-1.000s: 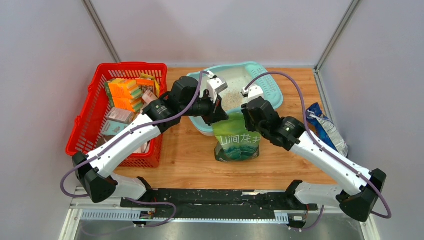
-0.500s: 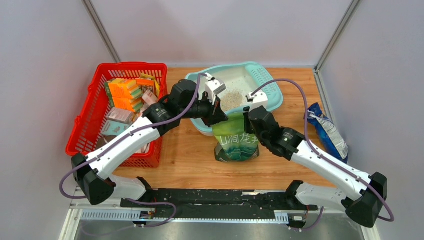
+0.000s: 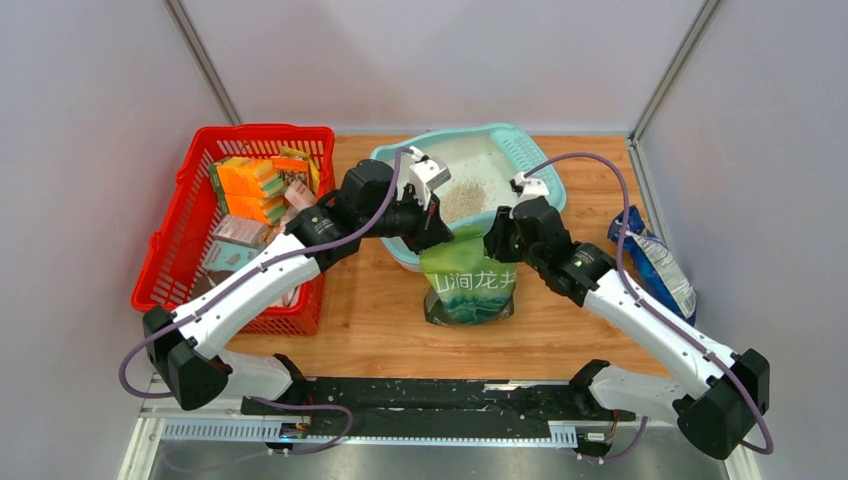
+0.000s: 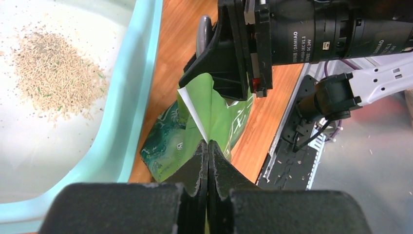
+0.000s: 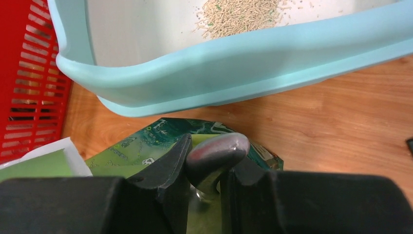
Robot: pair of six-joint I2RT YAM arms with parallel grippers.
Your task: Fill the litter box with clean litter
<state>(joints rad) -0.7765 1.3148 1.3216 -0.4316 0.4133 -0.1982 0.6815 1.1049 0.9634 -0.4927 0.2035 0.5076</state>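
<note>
While pinching the lip of the green bag (image 3: 468, 285) in the tight-closed left gripper (image 4: 208, 146) and clamping the scoop (image 5: 217, 147) by its handle in the right gripper (image 5: 207, 168) (bowl out of sight), seems mid-scoop: next needs a level lift over the near rim into the far-centre litter box (image 3: 455, 133), onto its clean litter (image 3: 462, 198) pile.

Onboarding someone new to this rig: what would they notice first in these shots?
Both arms meet mid-table over a green bag: the left gripper pinches its top edge shut, the right gripper clamps a grey metal handle. Just behind, the teal litter box holds only a small tan litter pile; a red basket of packages sits left.
</note>
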